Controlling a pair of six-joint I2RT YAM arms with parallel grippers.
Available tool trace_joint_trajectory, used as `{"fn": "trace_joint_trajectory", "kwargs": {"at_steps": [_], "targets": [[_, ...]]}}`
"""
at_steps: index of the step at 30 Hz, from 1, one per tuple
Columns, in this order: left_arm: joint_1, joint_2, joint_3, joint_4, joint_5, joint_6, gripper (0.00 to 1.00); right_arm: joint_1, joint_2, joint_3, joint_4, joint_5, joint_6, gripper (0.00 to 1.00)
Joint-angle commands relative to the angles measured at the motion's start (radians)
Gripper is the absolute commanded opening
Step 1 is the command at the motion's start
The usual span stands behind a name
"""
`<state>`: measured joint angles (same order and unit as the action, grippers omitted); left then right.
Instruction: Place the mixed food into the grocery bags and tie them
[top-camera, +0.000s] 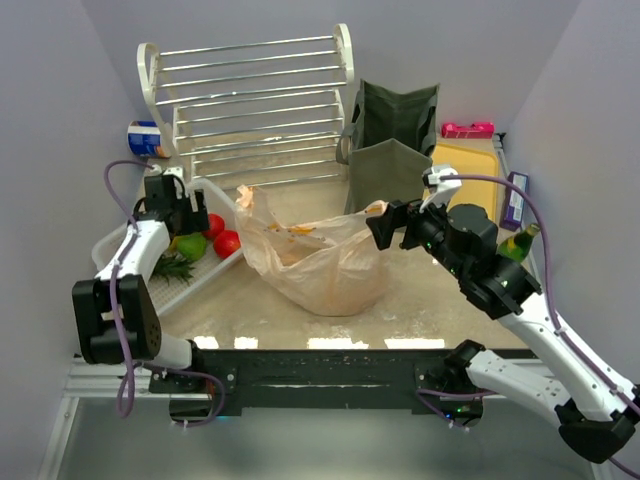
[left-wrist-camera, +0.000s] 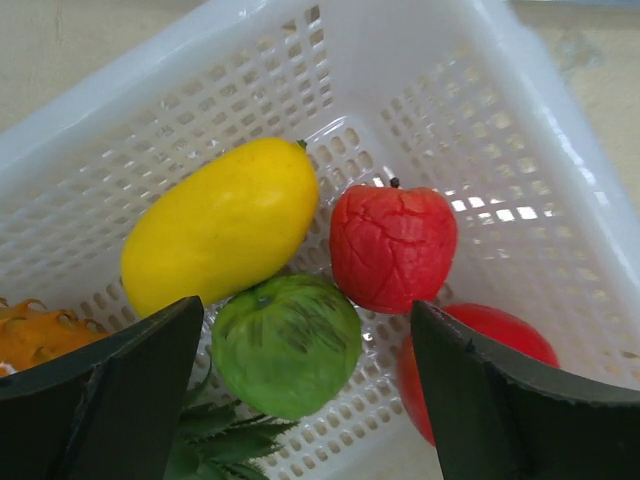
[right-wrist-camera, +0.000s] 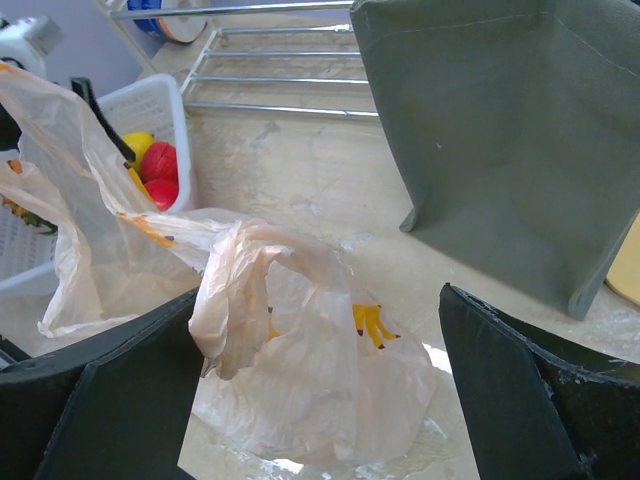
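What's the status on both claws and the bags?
Left claw open above green fruit in basket. Right claw open, astride peach bag handle. Nothing blocking.

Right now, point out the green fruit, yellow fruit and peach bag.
green fruit (left-wrist-camera: 287, 345): left wrist view, its top.
yellow fruit (left-wrist-camera: 220, 225): left wrist view, its middle.
peach bag (right-wrist-camera: 310, 370): right wrist view, crumpled front.

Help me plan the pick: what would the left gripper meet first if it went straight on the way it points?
Probably the green fruit in the white basket: it lies centred ahead of the open left gripper. Depth is unclear.
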<state>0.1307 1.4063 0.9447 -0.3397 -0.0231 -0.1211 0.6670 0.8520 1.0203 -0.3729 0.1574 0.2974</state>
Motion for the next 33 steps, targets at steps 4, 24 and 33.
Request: {"fn": "trace_joint_trajectory", "kwargs": {"at_steps": [4,24,33], "targets": [[0.004,0.08,-0.004,-0.025,-0.03,0.034,0.84,0.0,-0.011,-0.012,0.048,-0.024,0.006,0.98],[0.001,-0.022,-0.044,-0.033,-0.031,0.04,0.4,0.0,-0.018,-0.026,0.043,-0.009,0.019,0.98],[-0.116,-0.467,0.124,0.143,0.207,-0.002,0.35,0.0,-0.013,-0.005,0.022,0.001,0.026,0.98]]}}
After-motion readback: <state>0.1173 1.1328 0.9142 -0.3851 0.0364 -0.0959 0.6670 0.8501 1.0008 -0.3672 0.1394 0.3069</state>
